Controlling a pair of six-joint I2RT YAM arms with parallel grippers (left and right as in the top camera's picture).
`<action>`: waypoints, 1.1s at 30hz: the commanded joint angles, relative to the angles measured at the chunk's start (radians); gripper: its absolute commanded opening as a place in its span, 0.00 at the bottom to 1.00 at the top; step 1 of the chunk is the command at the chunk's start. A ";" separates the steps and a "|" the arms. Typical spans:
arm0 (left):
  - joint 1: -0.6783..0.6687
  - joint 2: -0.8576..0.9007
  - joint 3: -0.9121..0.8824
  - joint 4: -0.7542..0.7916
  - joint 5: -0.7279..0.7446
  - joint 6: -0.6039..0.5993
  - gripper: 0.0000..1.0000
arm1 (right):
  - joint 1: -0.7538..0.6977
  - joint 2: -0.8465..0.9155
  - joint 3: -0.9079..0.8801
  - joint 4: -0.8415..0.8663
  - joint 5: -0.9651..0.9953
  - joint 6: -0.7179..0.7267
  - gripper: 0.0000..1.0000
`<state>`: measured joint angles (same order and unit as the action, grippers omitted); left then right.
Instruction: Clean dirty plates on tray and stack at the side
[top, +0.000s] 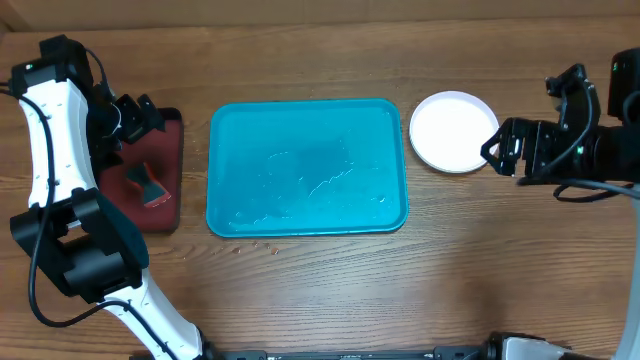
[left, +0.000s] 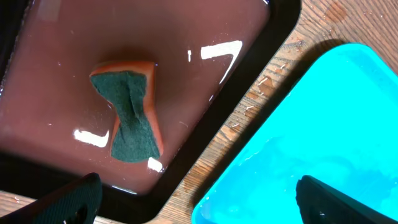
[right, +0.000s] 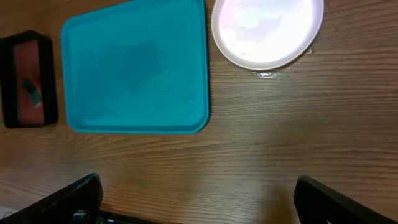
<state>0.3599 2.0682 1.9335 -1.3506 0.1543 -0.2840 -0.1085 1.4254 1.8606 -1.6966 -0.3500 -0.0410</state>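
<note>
The turquoise tray (top: 306, 168) lies at mid-table, bare apart from wet streaks; it also shows as the tray (left: 311, 124) and the tray (right: 134, 68). A white plate (top: 453, 131) rests on the wood just right of it, and in the right wrist view the plate (right: 267, 28) has a little water at its rim. My right gripper (top: 495, 150) is open beside the plate's right edge, and its fingers (right: 342, 202) hold nothing. My left gripper (top: 143, 115) hangs open over the dark red tray, with nothing between its fingertips (left: 68, 202).
A dark red, black-rimmed tray (top: 165, 215) sits left of the turquoise one and holds a green and orange sponge (left: 130, 112) in a wet film. Small water drops lie on the wood (top: 255, 243) in front of the turquoise tray.
</note>
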 joint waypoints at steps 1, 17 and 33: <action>-0.007 -0.020 0.014 -0.002 0.011 0.015 1.00 | 0.005 -0.013 0.005 0.003 -0.058 0.019 1.00; -0.007 -0.020 0.014 -0.002 0.011 0.015 1.00 | 0.005 -0.009 0.005 0.004 -0.063 0.037 1.00; -0.007 -0.020 0.014 0.001 0.011 0.015 1.00 | 0.010 -0.169 -0.106 0.091 -0.044 0.034 1.00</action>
<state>0.3599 2.0682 1.9335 -1.3499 0.1543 -0.2840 -0.1081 1.3544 1.7893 -1.6314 -0.3923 -0.0048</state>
